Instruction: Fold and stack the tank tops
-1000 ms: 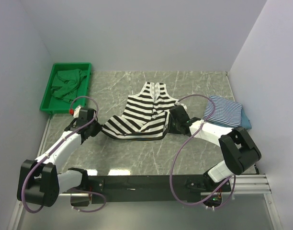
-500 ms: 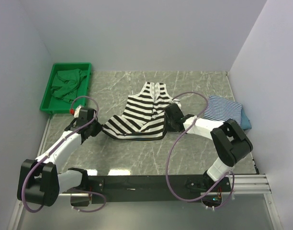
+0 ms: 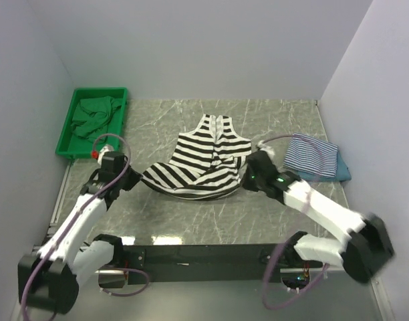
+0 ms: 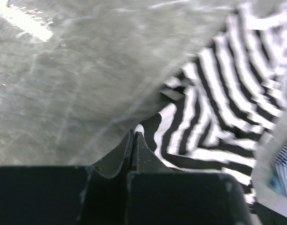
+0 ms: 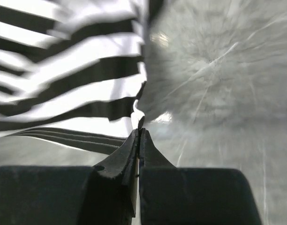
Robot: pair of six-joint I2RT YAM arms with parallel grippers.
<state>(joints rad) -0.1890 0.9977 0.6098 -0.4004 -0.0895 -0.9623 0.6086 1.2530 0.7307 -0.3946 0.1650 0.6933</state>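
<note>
The wide black-and-white striped tank top (image 3: pixel 199 159) lies mid-table, straps pointing away from me, its near hem raised off the marble. My left gripper (image 3: pixel 138 179) is shut on the hem's left corner; in the left wrist view its tips (image 4: pixel 133 136) pinch the striped cloth (image 4: pixel 218 89). At the hem's right corner, my right gripper (image 3: pixel 244 176) is shut too, and the right wrist view shows white cloth (image 5: pixel 87 77) caught between its tips (image 5: pixel 139 131). The thin blue-and-white striped top (image 3: pixel 310 155) sits folded on the teal-blue top (image 3: pixel 343 174) at the right.
A green tray (image 3: pixel 65 148) at the back left holds crumpled green cloth (image 3: pixel 94 115). White walls close in the left, back and right sides. The black base rail (image 3: pixel 204 254) runs along the near edge.
My right gripper has shut on the right hem corner, and its arm swung out to the right. Both grippers have raised the near hem; the left wrist shifted slightly up and left.
</note>
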